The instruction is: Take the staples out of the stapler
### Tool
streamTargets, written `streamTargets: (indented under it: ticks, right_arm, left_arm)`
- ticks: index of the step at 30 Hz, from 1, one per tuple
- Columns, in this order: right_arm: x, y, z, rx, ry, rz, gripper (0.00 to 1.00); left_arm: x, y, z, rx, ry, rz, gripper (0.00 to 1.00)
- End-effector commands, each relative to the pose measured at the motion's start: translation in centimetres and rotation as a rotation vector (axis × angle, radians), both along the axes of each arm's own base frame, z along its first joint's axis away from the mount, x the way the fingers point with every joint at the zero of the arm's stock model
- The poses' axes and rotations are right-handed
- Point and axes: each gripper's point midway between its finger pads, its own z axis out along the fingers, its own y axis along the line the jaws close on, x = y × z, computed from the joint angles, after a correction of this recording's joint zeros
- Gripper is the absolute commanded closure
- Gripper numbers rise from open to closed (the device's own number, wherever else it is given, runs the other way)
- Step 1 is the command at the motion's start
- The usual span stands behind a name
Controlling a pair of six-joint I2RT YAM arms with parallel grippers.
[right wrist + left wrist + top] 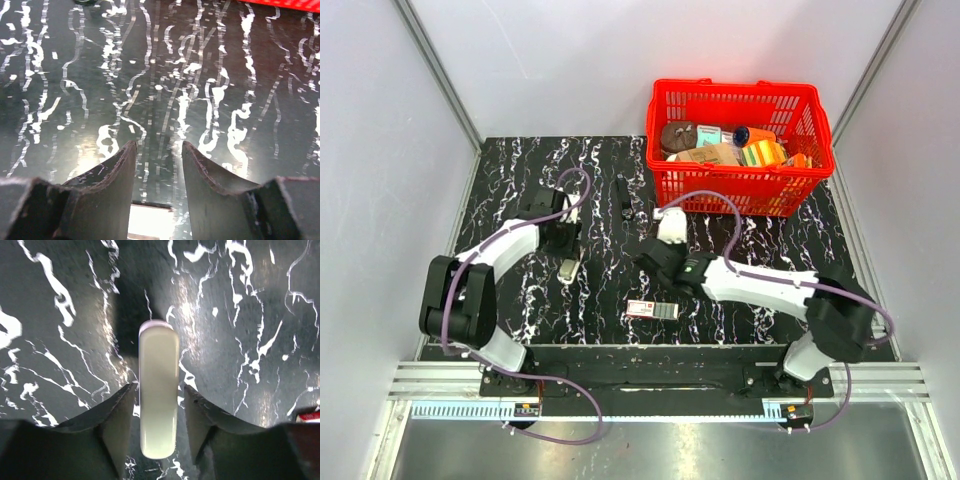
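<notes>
Black marbled desk [510, 170], pale stapler [570, 268] left of centre, between the fingers of your left tool [158, 385].
Left tool half open astride it, slim gaps either side; right tool [157, 145] parted, empty. Risk: close off-centre and the smooth body probably twists or skids out. Long axis runs near-to-far; rounded end past the fingertips; front end not discernible.

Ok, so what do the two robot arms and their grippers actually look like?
Both the left arm and right arm have white curved links between chunky black joints, with a purple cable looping along each. The left gripper and right gripper are black, with dark wedge-shaped fingers whose inner edges curve and look scuffed.
</notes>
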Motion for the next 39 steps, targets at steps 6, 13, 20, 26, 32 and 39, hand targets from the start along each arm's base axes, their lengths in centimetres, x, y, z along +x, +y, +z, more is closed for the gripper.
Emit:
streamTargets:
  ticks: [6, 13, 20, 26, 32, 39]
  right_arm:
    - [0.4, 7.8, 1.9, 0.083, 0.007, 0.078, 0.47]
    - [1.2, 14.1, 3.0, 0.156, 0.096, 0.115, 0.37]
    - [2.1, 21.6, 2.5, 0.215, 0.227, 0.138, 0.25]
    - [2.5, 24.8, -0.9, 0.206, 0.317, 0.128, 0.24]
    - [2.4, 25.5, -2.8, 0.226, 0.352, 0.107, 0.25]
    - [2.2, 26.2, -3.7, 0.246, 0.369, 0.119, 0.26]
  left_arm:
    - [-1.0, -0.9, 6.0, -0.12, -0.124, -0.026, 0.04]
    - [-0.2, 5.9, 13.6, -0.146, -0.309, 0.127, 0.01]
    - [-1.6, 12.1, 13.1, -0.179, -0.313, 0.166, 0.04]
    - [-3.1, 12.4, 10.5, -0.281, -0.191, 0.121, 0.19]
    - [-3.9, 12.6, 8.7, -0.243, -0.188, 0.115, 0.2]
    - [-4.3, 12.4, 9.1, -0.225, -0.226, 0.08, 0.18]
